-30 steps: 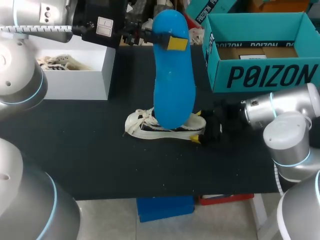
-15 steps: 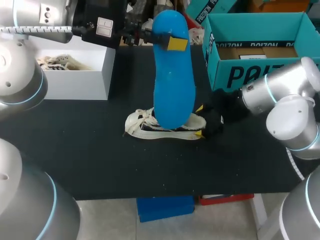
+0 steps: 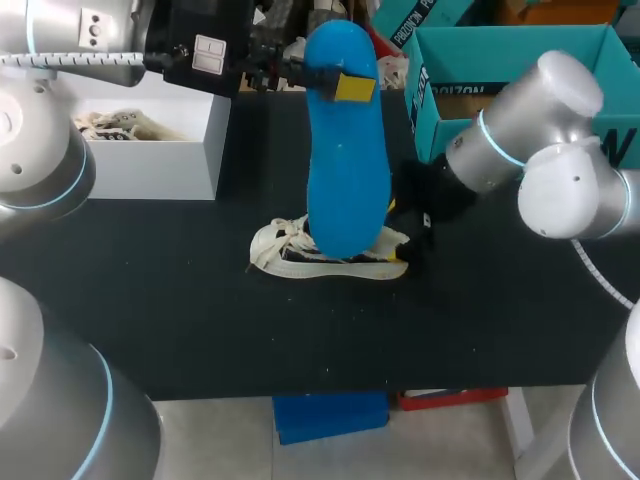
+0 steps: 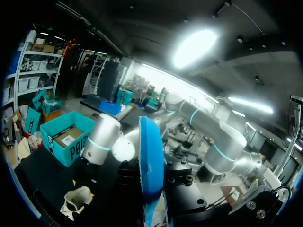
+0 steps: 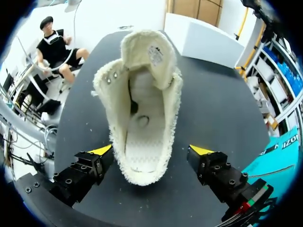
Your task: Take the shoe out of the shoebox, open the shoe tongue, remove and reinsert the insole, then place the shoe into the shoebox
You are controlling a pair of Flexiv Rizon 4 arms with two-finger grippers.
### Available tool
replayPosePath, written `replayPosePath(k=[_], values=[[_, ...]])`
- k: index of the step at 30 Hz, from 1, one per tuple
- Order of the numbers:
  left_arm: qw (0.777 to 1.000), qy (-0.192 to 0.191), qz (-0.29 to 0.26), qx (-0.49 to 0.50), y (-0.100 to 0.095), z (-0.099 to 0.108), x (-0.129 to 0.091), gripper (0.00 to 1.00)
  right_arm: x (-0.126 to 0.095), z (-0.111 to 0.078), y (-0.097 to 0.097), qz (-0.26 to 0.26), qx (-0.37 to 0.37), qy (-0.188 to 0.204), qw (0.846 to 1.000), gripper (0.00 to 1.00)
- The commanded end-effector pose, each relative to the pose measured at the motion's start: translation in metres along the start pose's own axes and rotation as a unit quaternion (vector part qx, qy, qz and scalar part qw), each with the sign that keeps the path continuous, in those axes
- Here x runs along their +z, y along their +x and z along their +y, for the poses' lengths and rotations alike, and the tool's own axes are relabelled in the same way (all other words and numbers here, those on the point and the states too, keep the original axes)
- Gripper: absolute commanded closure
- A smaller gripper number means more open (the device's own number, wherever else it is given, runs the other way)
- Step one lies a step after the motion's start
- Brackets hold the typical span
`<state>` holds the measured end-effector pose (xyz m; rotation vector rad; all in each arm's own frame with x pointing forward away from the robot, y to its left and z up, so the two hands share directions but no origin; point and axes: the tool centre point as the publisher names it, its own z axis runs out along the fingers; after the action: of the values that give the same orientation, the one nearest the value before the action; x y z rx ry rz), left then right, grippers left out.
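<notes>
the left gripper (image 3: 340, 82) is high over the tabletop (image 3: 150, 290), its fingers pinching the upper end of the blue insole (image 3: 347, 150), which hangs upright above the shoe (image 3: 330, 252). the cream shoe lies on the tabletop, and the right wrist view shows its tongue lifted and its mouth open. the right gripper (image 5: 151, 152) sits at the heel, fingers spread to either side and not clamping it. the teal shoebox (image 3: 500, 50) stands open behind the right arm
</notes>
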<state>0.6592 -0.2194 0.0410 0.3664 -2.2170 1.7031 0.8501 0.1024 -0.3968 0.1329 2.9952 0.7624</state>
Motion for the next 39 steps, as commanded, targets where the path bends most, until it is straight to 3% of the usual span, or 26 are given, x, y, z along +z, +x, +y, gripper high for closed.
replayPosePath(k=[1,6,15,31,39], values=[[1.000,-0.001,-0.002,-0.001,0.000,0.000,0.001,1.00,-0.002,0.007,-0.002,0.016,-0.005,0.230,0.973,0.00],[1.000,-0.001,-0.002,-0.001,0.000,0.000,0.001,1.00,0.000,0.007,0.002,0.023,-0.007,0.265,0.964,0.00],[1.000,-0.001,-0.002,-0.001,0.000,0.000,0.001,1.00,0.005,0.002,0.008,0.020,0.002,0.284,0.959,0.00],[1.000,-0.001,-0.002,-0.001,0.000,0.000,0.001,1.00,0.013,-0.004,0.011,-0.002,0.023,0.282,0.959,0.00],[1.000,-0.001,-0.002,-0.001,0.000,0.000,0.001,1.00,0.011,-0.005,0.010,-0.007,0.027,0.258,0.966,0.00]])
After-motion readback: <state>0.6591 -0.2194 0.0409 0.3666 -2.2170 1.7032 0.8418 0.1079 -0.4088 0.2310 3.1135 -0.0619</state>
